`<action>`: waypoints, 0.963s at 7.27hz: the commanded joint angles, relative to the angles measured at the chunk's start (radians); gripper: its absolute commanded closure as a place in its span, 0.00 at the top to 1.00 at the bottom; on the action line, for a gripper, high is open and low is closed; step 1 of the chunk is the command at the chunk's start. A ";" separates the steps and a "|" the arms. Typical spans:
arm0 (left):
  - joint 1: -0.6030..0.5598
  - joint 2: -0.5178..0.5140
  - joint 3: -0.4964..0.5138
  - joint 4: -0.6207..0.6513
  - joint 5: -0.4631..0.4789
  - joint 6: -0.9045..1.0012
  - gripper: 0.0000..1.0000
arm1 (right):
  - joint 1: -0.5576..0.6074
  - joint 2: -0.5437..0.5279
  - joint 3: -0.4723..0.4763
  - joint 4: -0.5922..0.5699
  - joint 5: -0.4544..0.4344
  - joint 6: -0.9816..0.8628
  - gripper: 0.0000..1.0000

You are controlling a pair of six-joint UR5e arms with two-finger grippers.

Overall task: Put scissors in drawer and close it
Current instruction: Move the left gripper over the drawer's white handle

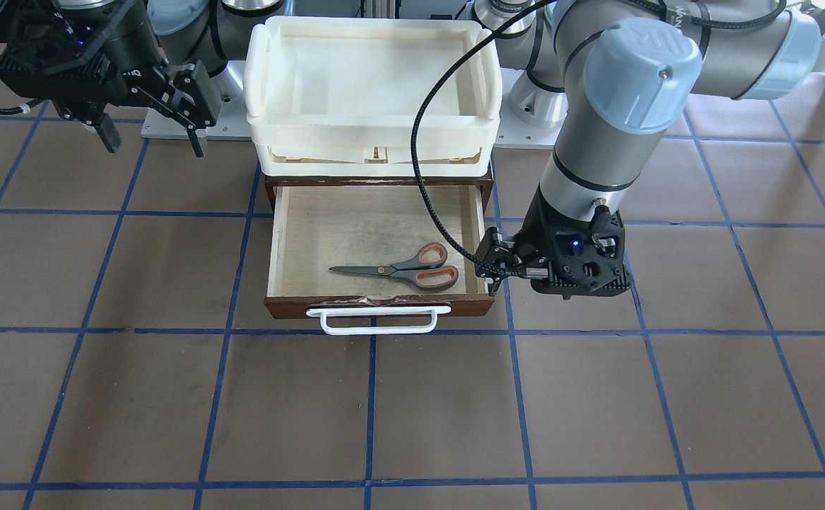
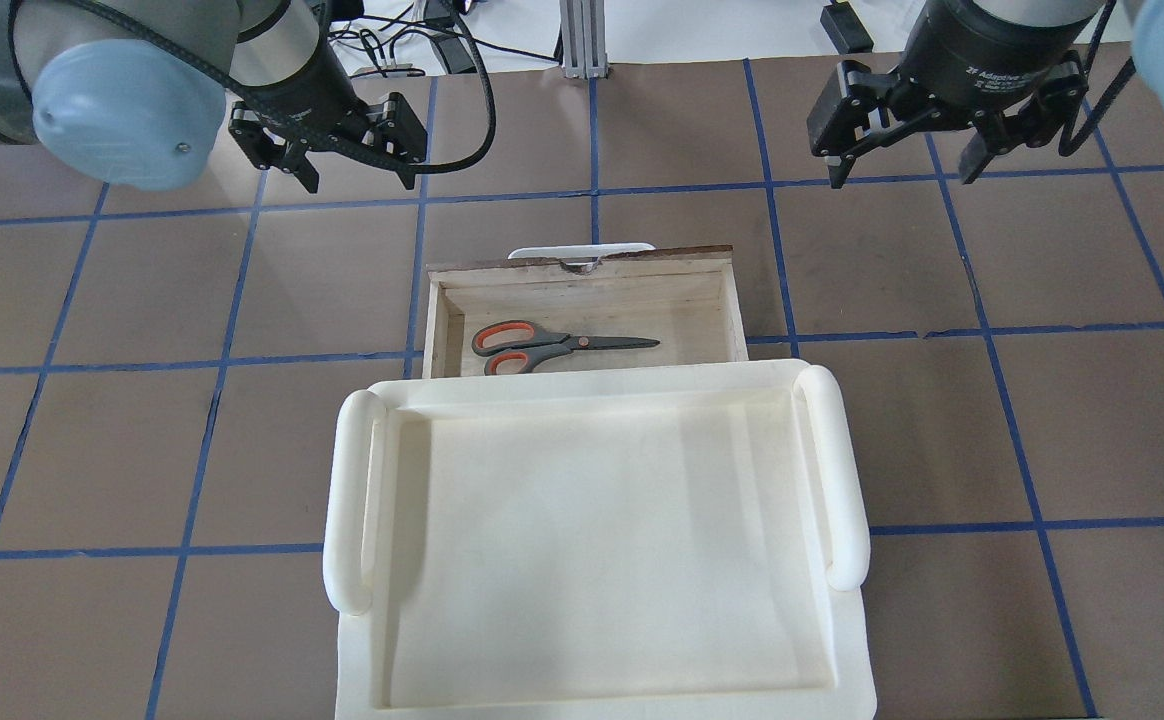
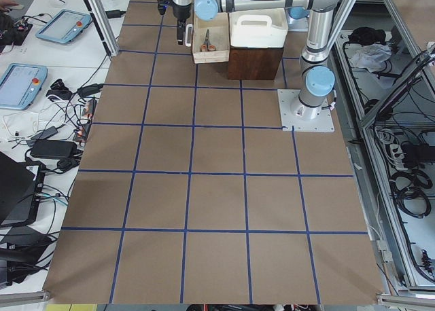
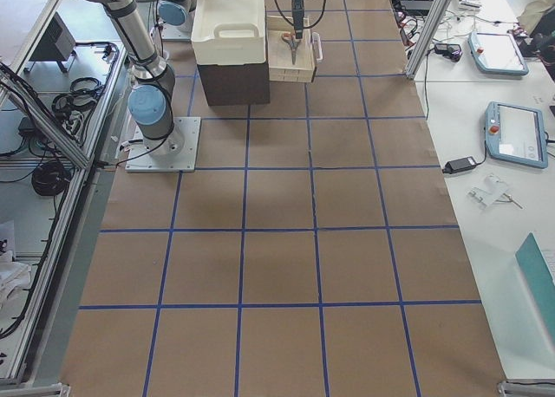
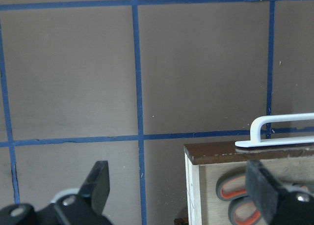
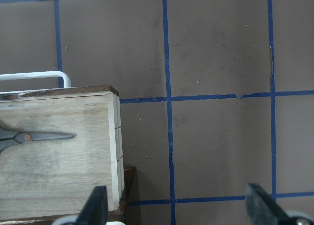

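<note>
The scissors (image 1: 405, 269) lie flat inside the open drawer (image 1: 292, 307), with their grey, orange-lined handles toward my left side. In the overhead view the scissors (image 2: 552, 345) rest on the pale floor of the drawer (image 2: 582, 278). Its white bar handle (image 1: 377, 320) faces away from me. My left gripper (image 2: 357, 172) is open and empty, hovering beyond the drawer's left front corner. In its wrist view the left gripper (image 5: 181, 190) frames that corner and the scissors' loops (image 5: 240, 193). My right gripper (image 2: 902, 165) is open and empty, raised off the drawer's right side.
A cream-white plastic tray (image 2: 342, 500) sits on top of the dark wood cabinet (image 1: 271, 188) that holds the drawer, and overhangs the drawer's back. Brown table (image 2: 942, 420) with blue tape lines surrounds the cabinet. The left arm's cable (image 1: 427, 163) hangs over the drawer.
</note>
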 commanded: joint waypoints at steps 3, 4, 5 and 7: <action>-0.084 -0.137 0.058 0.111 0.003 -0.191 1.00 | 0.000 0.000 0.000 0.003 0.001 -0.002 1.00; -0.104 -0.171 0.059 0.141 0.003 -0.269 1.00 | 0.000 0.000 0.000 0.008 -0.001 -0.005 1.00; -0.128 -0.204 0.059 0.181 0.004 -0.296 1.00 | 0.000 0.000 0.000 0.008 0.001 -0.005 1.00; -0.155 -0.263 0.062 0.215 -0.002 -0.395 1.00 | 0.000 0.001 0.000 0.008 0.001 -0.005 1.00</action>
